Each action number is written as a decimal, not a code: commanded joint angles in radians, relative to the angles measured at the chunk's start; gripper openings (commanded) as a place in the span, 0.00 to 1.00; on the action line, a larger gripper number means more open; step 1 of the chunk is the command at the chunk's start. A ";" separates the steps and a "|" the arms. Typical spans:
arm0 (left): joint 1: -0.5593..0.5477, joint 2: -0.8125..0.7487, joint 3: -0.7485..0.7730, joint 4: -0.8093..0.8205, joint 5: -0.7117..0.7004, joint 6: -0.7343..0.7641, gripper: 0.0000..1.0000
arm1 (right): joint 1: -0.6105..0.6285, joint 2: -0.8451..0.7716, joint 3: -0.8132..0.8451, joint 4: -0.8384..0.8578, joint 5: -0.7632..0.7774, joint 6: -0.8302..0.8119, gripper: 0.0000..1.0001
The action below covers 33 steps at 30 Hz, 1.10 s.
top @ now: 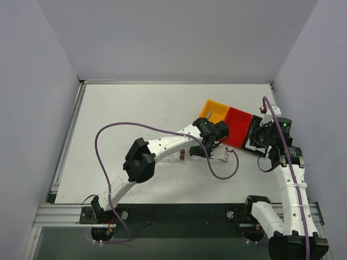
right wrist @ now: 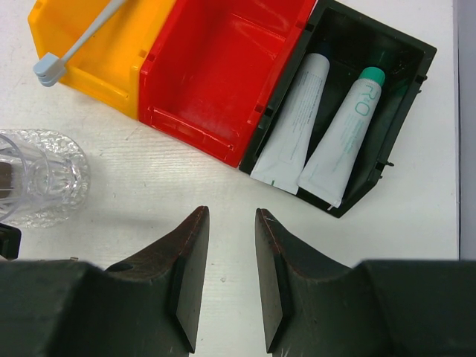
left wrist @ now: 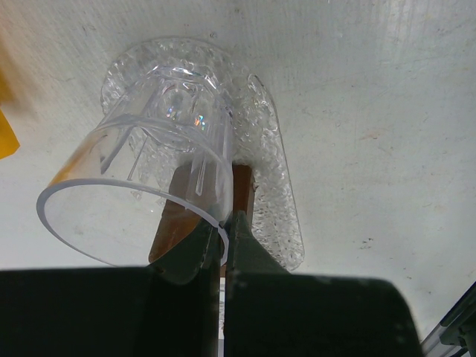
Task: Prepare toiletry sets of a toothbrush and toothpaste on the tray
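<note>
My left gripper (left wrist: 223,227) is shut on the rim of a clear round cup (left wrist: 149,171), which is tilted over the bumpy transparent tray (left wrist: 279,193). A toothbrush (right wrist: 74,44) leans out of the yellow bin (right wrist: 97,67). Two toothpaste tubes (right wrist: 294,123) (right wrist: 342,134) lie side by side in a black bin (right wrist: 401,82). My right gripper (right wrist: 232,216) is open and empty above bare table, just in front of the bins. In the top view the left gripper (top: 212,146) is near the middle and the right gripper (top: 259,140) is at the right.
An empty red bin (right wrist: 216,74) stands between the yellow and black bins. A brown block (left wrist: 242,186) shows beside and through the cup. The cup and tray end also show at the left of the right wrist view (right wrist: 37,178). A purple cable (top: 225,173) loops over the table.
</note>
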 commanded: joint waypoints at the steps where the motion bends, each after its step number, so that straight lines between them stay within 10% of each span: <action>1: -0.004 -0.061 0.002 -0.228 -0.010 0.021 0.00 | -0.008 -0.003 -0.006 0.002 -0.017 -0.007 0.27; 8: -0.005 -0.053 0.001 -0.228 -0.010 0.022 0.00 | -0.008 -0.001 -0.006 0.002 -0.018 -0.007 0.28; 33: -0.005 -0.090 0.096 -0.228 -0.046 -0.002 0.51 | -0.013 -0.003 -0.009 0.001 -0.025 -0.009 0.28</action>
